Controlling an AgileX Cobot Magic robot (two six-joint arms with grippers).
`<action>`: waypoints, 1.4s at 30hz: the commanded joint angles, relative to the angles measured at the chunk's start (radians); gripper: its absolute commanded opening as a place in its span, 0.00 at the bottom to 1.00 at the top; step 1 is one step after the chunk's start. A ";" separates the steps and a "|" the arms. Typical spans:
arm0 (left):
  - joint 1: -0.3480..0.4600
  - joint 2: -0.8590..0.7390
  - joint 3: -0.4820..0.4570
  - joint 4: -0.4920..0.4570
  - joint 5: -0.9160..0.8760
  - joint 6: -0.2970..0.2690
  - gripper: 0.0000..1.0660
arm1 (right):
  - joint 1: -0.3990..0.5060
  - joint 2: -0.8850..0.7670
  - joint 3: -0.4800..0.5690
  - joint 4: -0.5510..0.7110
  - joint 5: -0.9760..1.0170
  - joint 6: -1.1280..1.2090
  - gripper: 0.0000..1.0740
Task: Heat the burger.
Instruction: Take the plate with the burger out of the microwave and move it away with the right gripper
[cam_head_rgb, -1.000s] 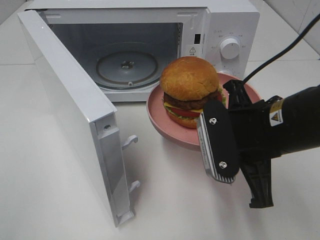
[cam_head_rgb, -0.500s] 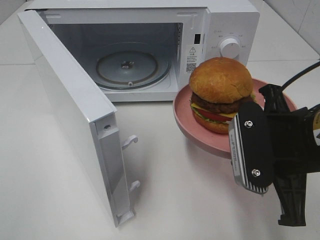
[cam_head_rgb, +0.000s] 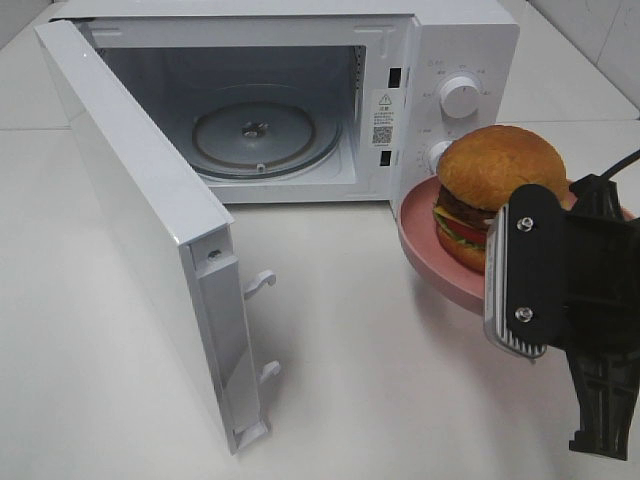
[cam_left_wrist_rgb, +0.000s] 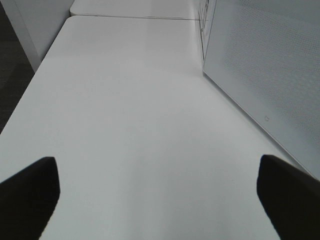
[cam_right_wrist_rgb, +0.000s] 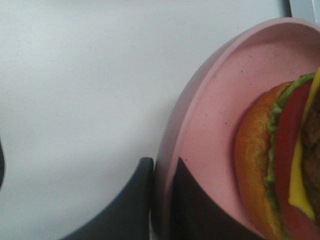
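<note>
Right claw clamped on the rim of the pink plate, one finger on each side of the rim; the burger sits on the plate, held above the counter; plate and burger have shifted rightward, away from the open microwave, since a second ago; left claw spread wide over bare counter, holding nothing.

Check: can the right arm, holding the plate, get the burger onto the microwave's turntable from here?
Probably yes: the door stands wide open, the turntable is bare, and the right gripper grips the plate rim, the burger upright.
</note>
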 joint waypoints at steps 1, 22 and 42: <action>0.002 -0.013 0.002 -0.004 -0.009 0.000 0.94 | -0.003 -0.021 -0.006 -0.065 -0.020 0.055 0.00; 0.002 -0.013 0.002 -0.004 -0.009 0.000 0.94 | -0.006 -0.023 -0.006 -0.287 0.108 0.505 0.01; 0.002 -0.013 0.002 -0.004 -0.009 0.000 0.94 | -0.006 -0.023 -0.006 -0.516 0.277 1.024 0.04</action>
